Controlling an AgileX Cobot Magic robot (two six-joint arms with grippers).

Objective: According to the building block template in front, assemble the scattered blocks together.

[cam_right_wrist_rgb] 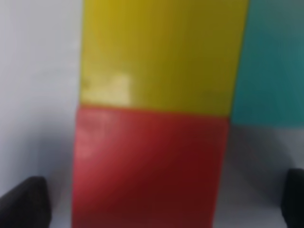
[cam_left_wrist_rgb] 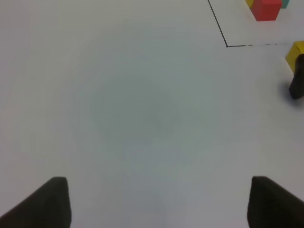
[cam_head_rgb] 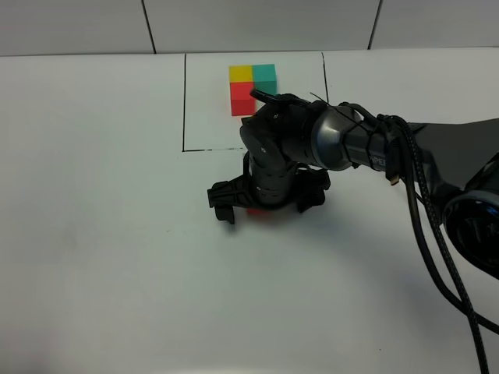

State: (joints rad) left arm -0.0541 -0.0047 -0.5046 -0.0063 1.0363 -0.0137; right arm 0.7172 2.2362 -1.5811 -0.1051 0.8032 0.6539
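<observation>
The building block template [cam_head_rgb: 252, 87], a yellow, teal-green and red cluster, sits at the back inside a thin black rectangle; its red cube shows in the left wrist view [cam_left_wrist_rgb: 266, 8]. My right gripper [cam_head_rgb: 267, 201] points down over the scattered blocks, hiding all but a red sliver [cam_head_rgb: 260, 212]. The right wrist view shows the yellow cube [cam_right_wrist_rgb: 161, 52], red cube [cam_right_wrist_rgb: 149, 166] and teal-green cube [cam_right_wrist_rgb: 273, 61] touching in an L. The right gripper [cam_right_wrist_rgb: 159, 199] is open, its fingers straddling the red cube with gaps. My left gripper [cam_left_wrist_rgb: 156, 204] is open and empty over bare table.
The black frame line [cam_head_rgb: 184, 101] runs just behind the right gripper. In the left wrist view the scattered yellow cube [cam_left_wrist_rgb: 297, 54] shows at the edge beside a dark part of the right gripper [cam_left_wrist_rgb: 297, 80]. White tiled wall lies behind the table.
</observation>
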